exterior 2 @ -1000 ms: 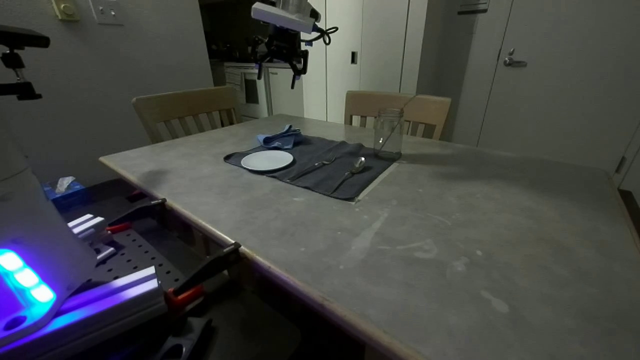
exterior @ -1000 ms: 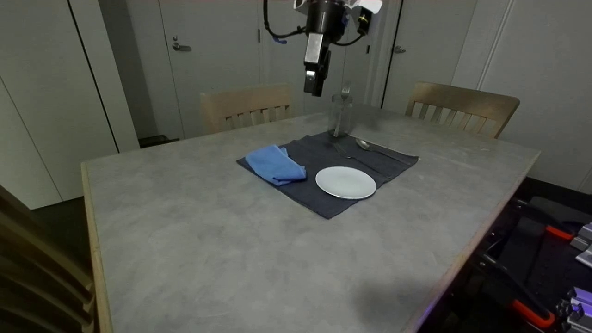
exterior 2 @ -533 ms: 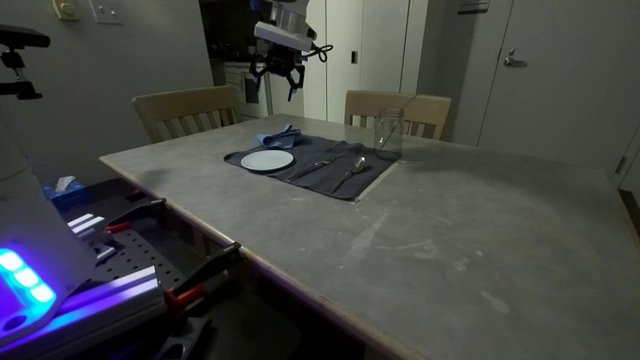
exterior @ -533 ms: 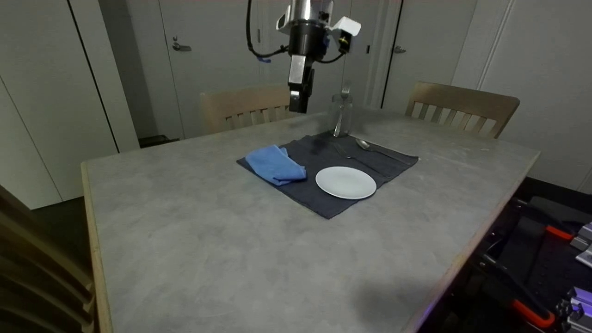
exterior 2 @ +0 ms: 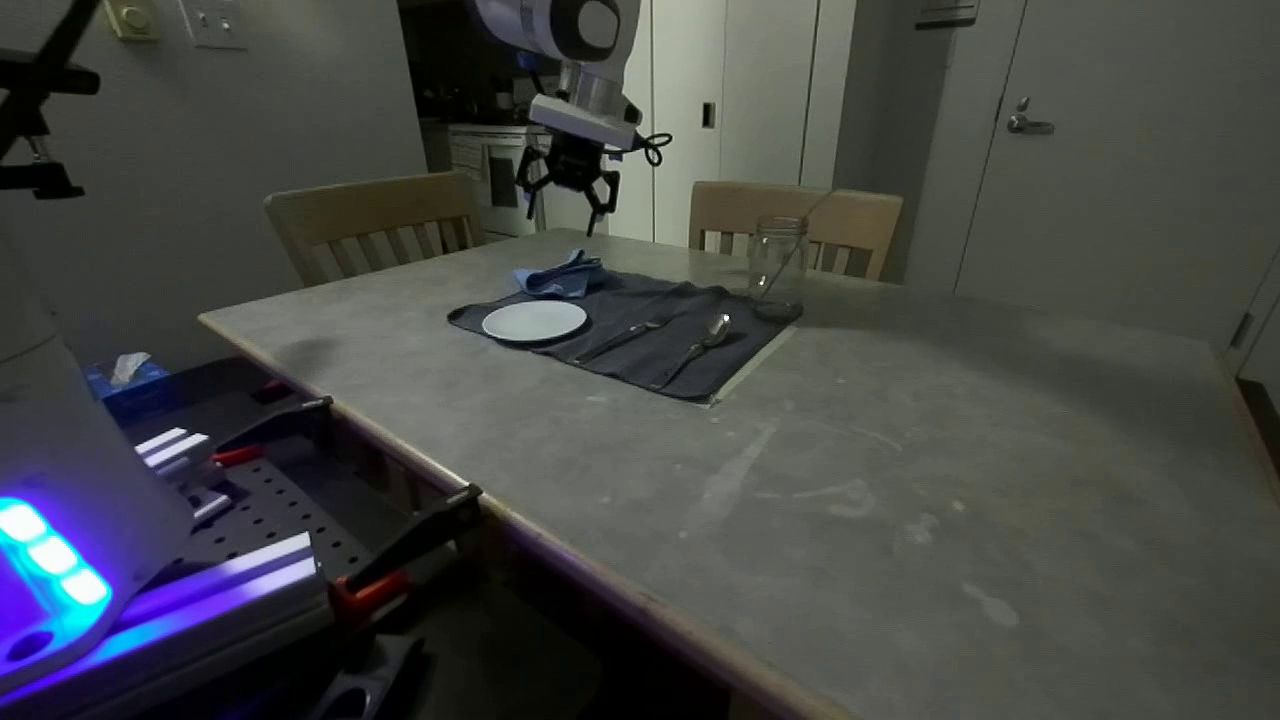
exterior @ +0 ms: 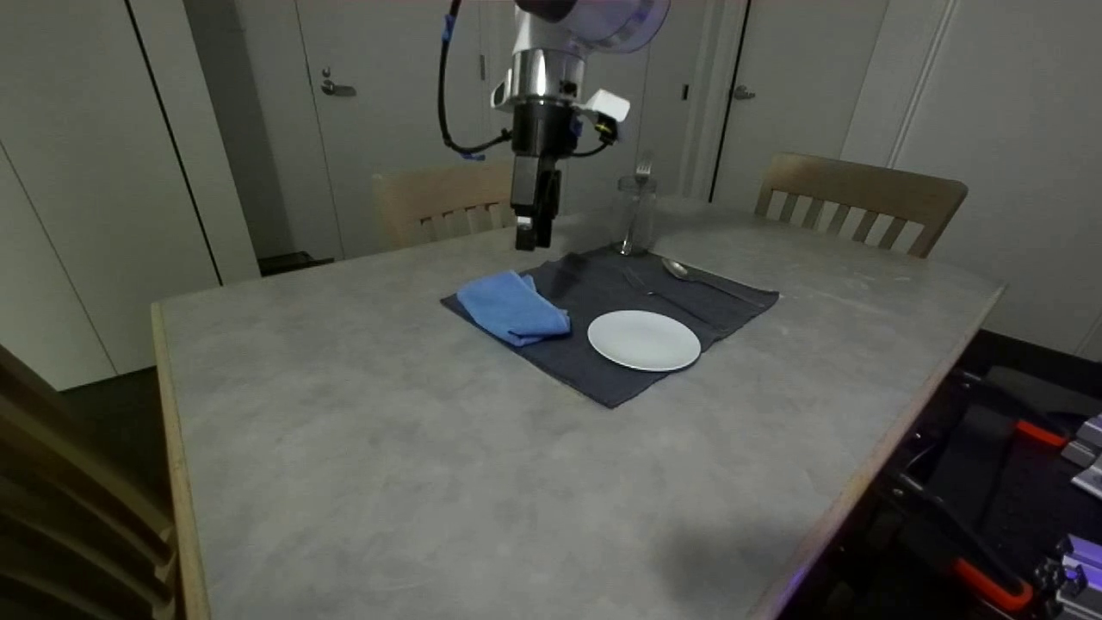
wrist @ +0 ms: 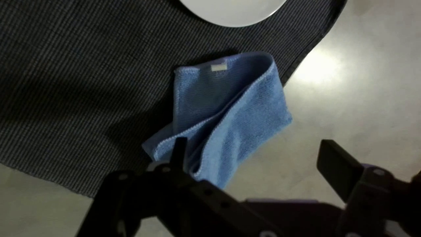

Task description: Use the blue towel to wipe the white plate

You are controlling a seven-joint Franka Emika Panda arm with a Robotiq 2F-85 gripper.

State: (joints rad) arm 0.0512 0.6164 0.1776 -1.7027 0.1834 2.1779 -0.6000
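On the left part of a dark placemat (exterior: 603, 377) in an exterior view, the blue towel (exterior: 510, 306) lay loosely folded, lapping over the edge; the wrist view showed a pale tag (wrist: 219, 67) on its hem. Higher up hung the gripper (exterior: 534, 243), its fingers (wrist: 338, 169) spread wide, holding nothing, clear of the towel. To the right, the round white plate (exterior: 644, 341) lay flat on the placemat.

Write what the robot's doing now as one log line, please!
gripper: open, empty, hovering | blue towel: folded, at edge of dark placemat | white plate: on placemat, apart from towel | next: probably grasp towel
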